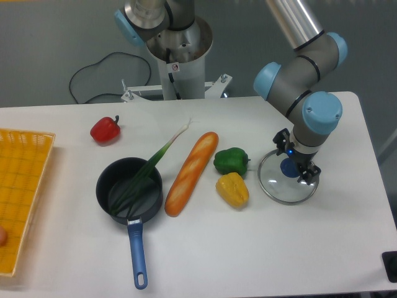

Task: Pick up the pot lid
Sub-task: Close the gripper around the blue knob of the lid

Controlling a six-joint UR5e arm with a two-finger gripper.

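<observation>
At the far left edge stood a yellow plastic crate (13, 202), then a glossy red vegetable (105, 130). A black round pan (102, 189) with a smooth blue handle (137, 254) held the slender leafy end of a green stalk (162, 151). Next lay a long orange-brown loaf (191, 174), a lumpy green pepper (231, 161) and a ribbed yellow one (233, 190). On the right, the pot lid (279, 189) lay flat on the table, round, clear and rimmed, with a dark blue knob (289, 167); the gripper (295, 162) was over it, fingers spread about the knob.
</observation>
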